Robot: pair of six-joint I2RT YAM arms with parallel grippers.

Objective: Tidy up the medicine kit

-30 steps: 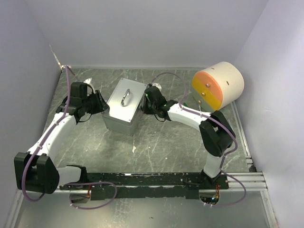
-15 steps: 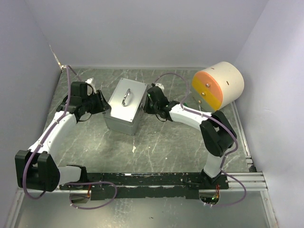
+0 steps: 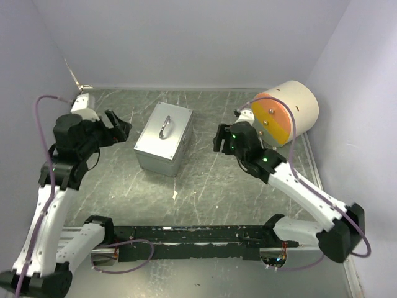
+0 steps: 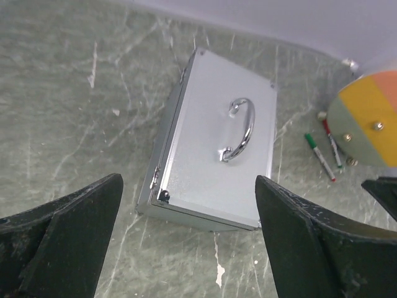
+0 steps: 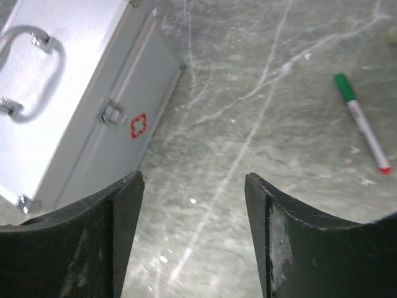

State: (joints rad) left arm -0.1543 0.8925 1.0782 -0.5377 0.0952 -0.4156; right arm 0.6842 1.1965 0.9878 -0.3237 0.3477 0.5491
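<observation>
The medicine kit [image 3: 162, 138] is a silver metal case with a chrome handle, lid down, resting on the dark marbled floor near the middle; it also stands in the middle of the left wrist view [image 4: 214, 167] and shows a red cross on its side in the right wrist view [image 5: 74, 105]. My left gripper [image 3: 118, 129] hangs open to the left of the case, apart from it. My right gripper [image 3: 221, 138] stands open to the right of the case, with nothing between its fingers.
A large cream cylinder with an orange and yellow face [image 3: 284, 110] lies at the back right. A green marker [image 5: 361, 122] and a red one [image 4: 330, 143] lie on the floor beside it. Walls close in on three sides; a black rail [image 3: 186, 236] runs along the near edge.
Both grippers have let go of the case's sides, opened wide and pulled back, the left to the left and up, the right to the right. The case stays where it was.
</observation>
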